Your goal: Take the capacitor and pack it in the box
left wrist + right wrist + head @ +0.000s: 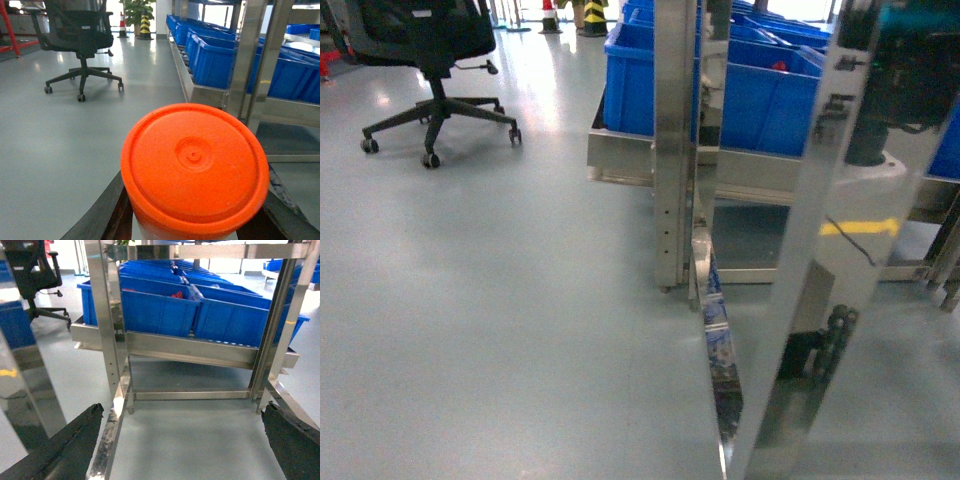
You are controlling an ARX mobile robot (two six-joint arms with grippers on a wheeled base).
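A cylinder with a round orange cap and a white body, the capacitor, fills the lower middle of the left wrist view, cap towards the camera. My left gripper is shut on it, with one dark finger against each side. My right gripper stands open over bare grey floor, its black fingers far apart with nothing between them. The box is out of view. Neither gripper shows in the head view.
A steel rack with upright posts stands close ahead, holding blue plastic bins on a low shelf. A black office chair stands on the grey floor at the far left. Striped cones stand far back.
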